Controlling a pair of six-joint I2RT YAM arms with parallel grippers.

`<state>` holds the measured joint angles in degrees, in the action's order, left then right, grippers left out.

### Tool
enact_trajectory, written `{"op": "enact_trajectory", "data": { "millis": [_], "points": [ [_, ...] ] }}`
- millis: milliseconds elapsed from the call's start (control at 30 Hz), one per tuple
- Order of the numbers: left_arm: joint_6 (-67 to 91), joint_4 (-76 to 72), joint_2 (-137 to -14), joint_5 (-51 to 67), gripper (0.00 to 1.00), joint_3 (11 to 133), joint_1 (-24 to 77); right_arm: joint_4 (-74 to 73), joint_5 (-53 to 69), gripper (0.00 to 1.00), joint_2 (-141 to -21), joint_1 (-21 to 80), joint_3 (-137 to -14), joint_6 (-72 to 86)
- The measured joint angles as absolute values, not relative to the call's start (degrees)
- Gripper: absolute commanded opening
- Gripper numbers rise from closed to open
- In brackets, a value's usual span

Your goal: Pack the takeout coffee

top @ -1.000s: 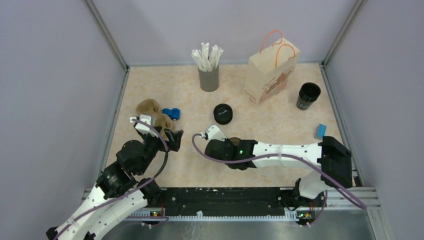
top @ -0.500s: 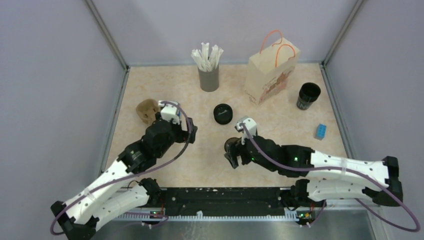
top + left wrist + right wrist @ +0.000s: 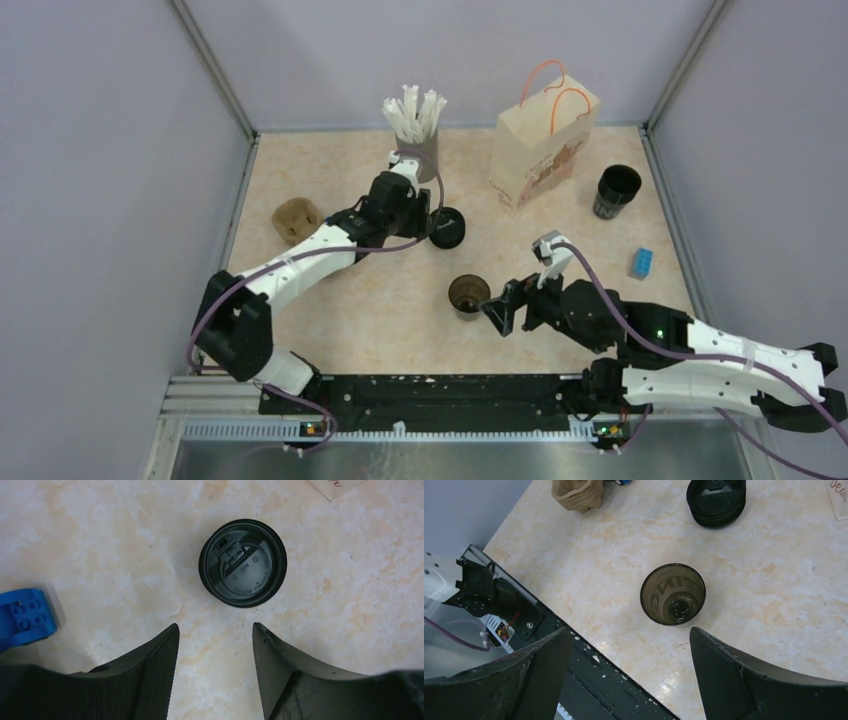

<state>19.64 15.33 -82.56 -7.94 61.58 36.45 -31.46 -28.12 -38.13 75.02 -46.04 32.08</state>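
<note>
The takeout coffee cup [image 3: 468,295], dark with a brown inside and pale lettering [image 3: 673,594], stands upright and uncovered near the table's front middle. My right gripper [image 3: 497,310] is open just to its right and does not touch it; in the right wrist view the cup sits beyond the fingertips of the right gripper [image 3: 630,630]. The flat black lid [image 3: 447,228] lies further back. My left gripper [image 3: 428,222] reaches it from the left. In the left wrist view the lid [image 3: 243,562] lies just ahead of the left gripper [image 3: 215,630], which is open with only table between its fingers.
A paper bag [image 3: 540,150] with orange handles stands at the back right, with another black cup [image 3: 617,190] beside it. A grey holder of white straws [image 3: 412,115] is behind my left wrist. A blue brick [image 3: 640,262] lies right, a brown lump [image 3: 297,220] left, a blue toy [image 3: 25,620] near the left fingers.
My right gripper opened, let go of the cup and drew back to the right. My left arm swung from the near left out to the lid, its jaws narrowing somewhat.
</note>
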Motion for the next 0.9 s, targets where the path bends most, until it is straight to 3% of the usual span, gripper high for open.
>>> {"op": "enact_trajectory", "data": {
  "millis": [100,700,900],
  "points": [
    [19.6,13.1,-87.9,-4.3,0.49,63.9,34.1,-32.2,-29.0,0.85,-36.3,75.0,-45.2,32.6],
    [15.7,8.8,-103.9,2.3,0.4,70.5,31.4,-34.3,-29.5,0.85,-39.0,75.0,-44.6,33.2],
    [14.5,8.8,-106.0,2.1,0.3,70.5,31.2,-34.4,-29.5,0.85,-39.0,75.0,-44.6,33.2]
  ]
}}
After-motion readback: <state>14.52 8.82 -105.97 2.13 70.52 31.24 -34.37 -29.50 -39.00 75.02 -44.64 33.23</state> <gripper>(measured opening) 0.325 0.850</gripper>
